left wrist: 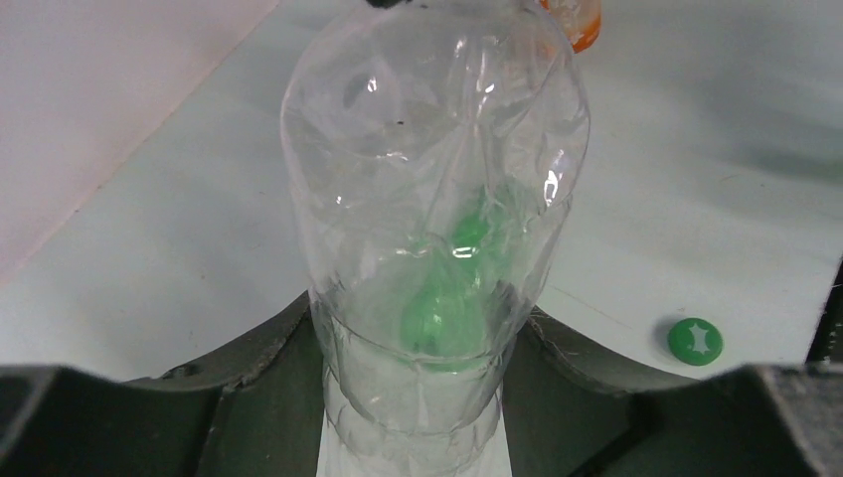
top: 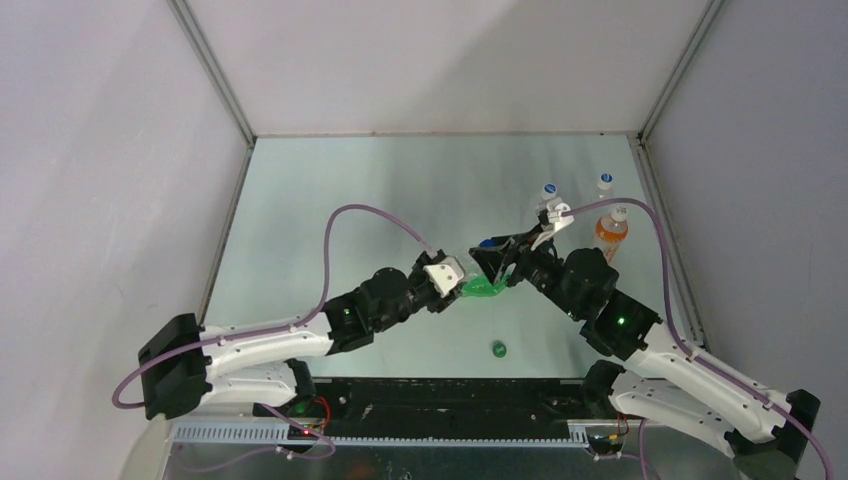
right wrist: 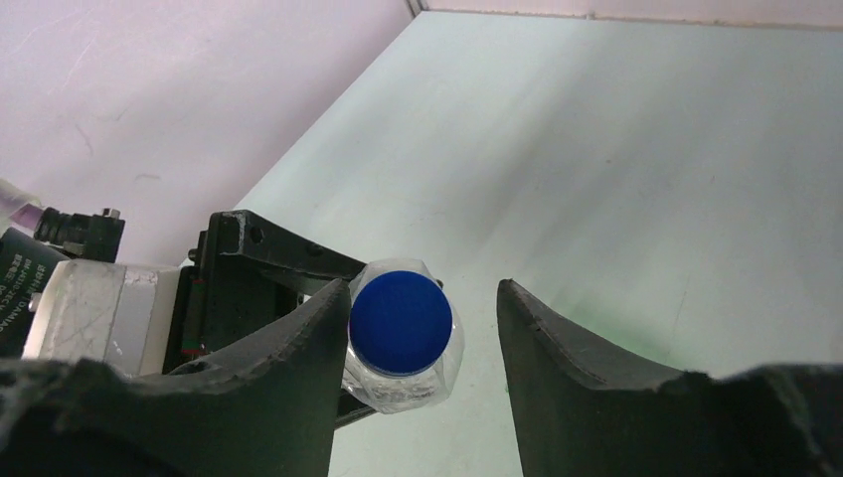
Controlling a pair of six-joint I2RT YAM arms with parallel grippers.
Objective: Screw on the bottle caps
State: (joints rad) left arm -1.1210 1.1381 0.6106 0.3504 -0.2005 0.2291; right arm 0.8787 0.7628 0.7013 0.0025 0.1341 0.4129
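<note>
My left gripper (top: 462, 283) is shut on a clear bottle (left wrist: 427, 248) and holds it tilted above the table. A solid blue cap (right wrist: 401, 322) sits on that bottle's neck. My right gripper (right wrist: 422, 328) is open around the blue cap; its left finger (right wrist: 288, 368) is close against the cap and its right finger (right wrist: 567, 368) stands apart. In the top view the right gripper (top: 503, 258) meets the bottle's neck at the blue cap (top: 487, 243). A green cap (top: 498, 348) lies loose on the table, and it also shows in the left wrist view (left wrist: 694, 340).
At the back right stand an orange bottle (top: 611, 232) with a plain white cap and two small bottles with white-and-blue caps (top: 549, 190) (top: 605, 180). Walls enclose the table on three sides. Purple cables loop over both arms.
</note>
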